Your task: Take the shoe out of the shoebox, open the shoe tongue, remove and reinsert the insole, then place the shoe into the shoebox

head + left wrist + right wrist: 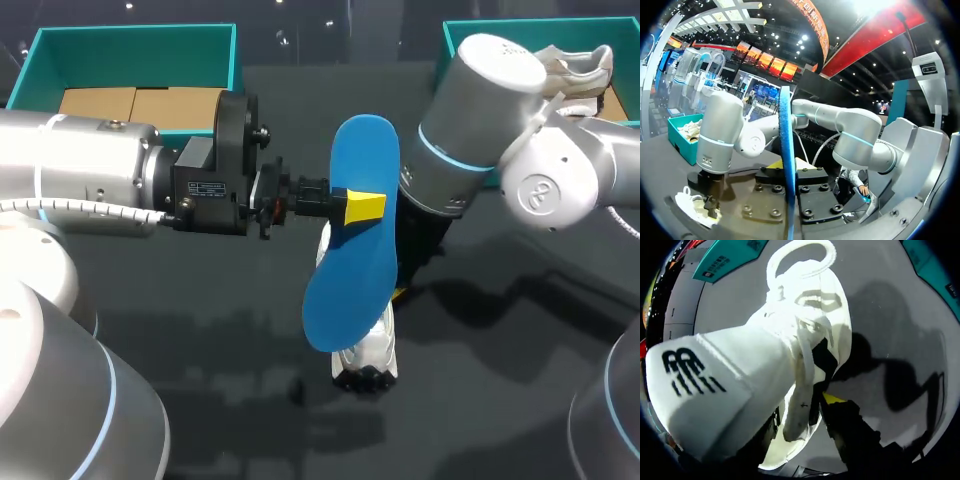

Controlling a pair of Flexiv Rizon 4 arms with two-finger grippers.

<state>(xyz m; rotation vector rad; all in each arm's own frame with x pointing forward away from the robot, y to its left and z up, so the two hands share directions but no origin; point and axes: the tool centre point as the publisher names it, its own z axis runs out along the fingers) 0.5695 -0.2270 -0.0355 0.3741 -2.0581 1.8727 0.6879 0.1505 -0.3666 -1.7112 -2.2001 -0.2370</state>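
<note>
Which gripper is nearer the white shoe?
Right. The right gripper is letting go of the shoe standing on the table; the left gripper is clear of it, holding the blue insole.

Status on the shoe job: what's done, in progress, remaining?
Done: the white shoe is out on the table and the blue insole is out of it.
In hand: the left gripper holds the insole above the shoe; the right gripper is letting go of the shoe.
Left: reinsert the insole, then put the shoe in a teal shoebox.
</note>
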